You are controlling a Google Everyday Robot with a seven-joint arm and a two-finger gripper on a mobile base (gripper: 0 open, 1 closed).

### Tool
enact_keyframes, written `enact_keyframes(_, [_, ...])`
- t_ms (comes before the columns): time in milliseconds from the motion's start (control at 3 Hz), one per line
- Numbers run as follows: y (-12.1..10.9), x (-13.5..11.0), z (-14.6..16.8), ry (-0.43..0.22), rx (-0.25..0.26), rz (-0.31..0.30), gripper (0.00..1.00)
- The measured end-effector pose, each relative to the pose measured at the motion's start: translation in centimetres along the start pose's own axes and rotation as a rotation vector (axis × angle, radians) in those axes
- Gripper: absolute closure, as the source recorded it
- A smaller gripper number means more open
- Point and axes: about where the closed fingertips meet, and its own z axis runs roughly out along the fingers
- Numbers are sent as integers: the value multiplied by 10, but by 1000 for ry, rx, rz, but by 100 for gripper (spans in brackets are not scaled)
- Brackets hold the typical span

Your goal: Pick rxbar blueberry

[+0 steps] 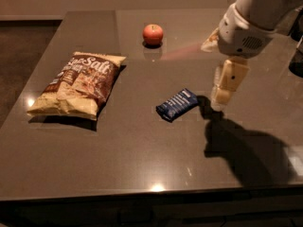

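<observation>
The gripper (220,98) is held low over the table (118,150), just right of the snack bar (177,104); it is spread open. The bar is laid flat mid-table, a chip bag (78,84) to its left, an apple (153,34) farther back.
</observation>
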Motion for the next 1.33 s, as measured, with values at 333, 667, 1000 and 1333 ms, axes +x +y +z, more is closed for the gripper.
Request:
enact_keyframes(333, [-14,-13,28,3,-39,-72,0])
enact_keyframes(667, [-24,-14,54,11,-61,-112,0])
enact_keyframes(1000, [-27,-11,78,10,-94,-128,0])
enact_keyframes(1333, [-26,-10,95,6,-125,-137,0])
